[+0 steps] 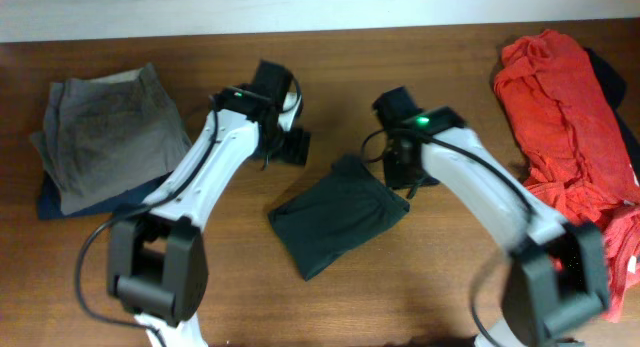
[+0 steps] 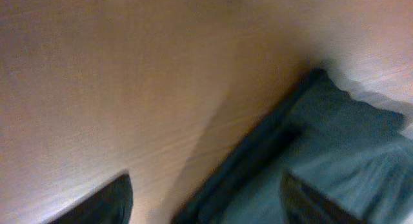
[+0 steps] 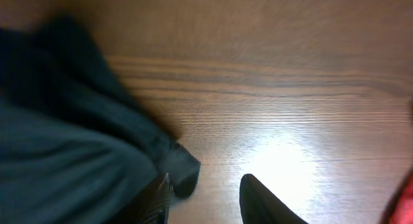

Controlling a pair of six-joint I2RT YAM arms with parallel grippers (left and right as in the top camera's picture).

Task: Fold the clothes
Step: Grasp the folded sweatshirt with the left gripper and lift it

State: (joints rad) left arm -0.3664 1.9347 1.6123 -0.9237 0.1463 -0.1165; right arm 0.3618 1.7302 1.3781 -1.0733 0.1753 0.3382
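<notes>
overhead view, sweeping from 9 o'clock: a folded grey stack (image 1: 105, 137) sits by the left edge of the table (image 1: 230, 57). next, the left gripper (image 1: 290, 145) hangs at the 11 o'clock corner of the dark green garment (image 1: 340, 215), which lies mid-table as a rough rectangle. left wrist view: its fingers (image 2: 116, 201) are spread wide, holding nothing, the cloth's hem below them. right gripper (image 1: 398, 172) is at the garment's 1 o'clock, fingers (image 3: 264, 204) parted, gripping nothing, a cloth corner just beside one. out at 3 o'clock sits the red pile (image 1: 560, 107).
</notes>
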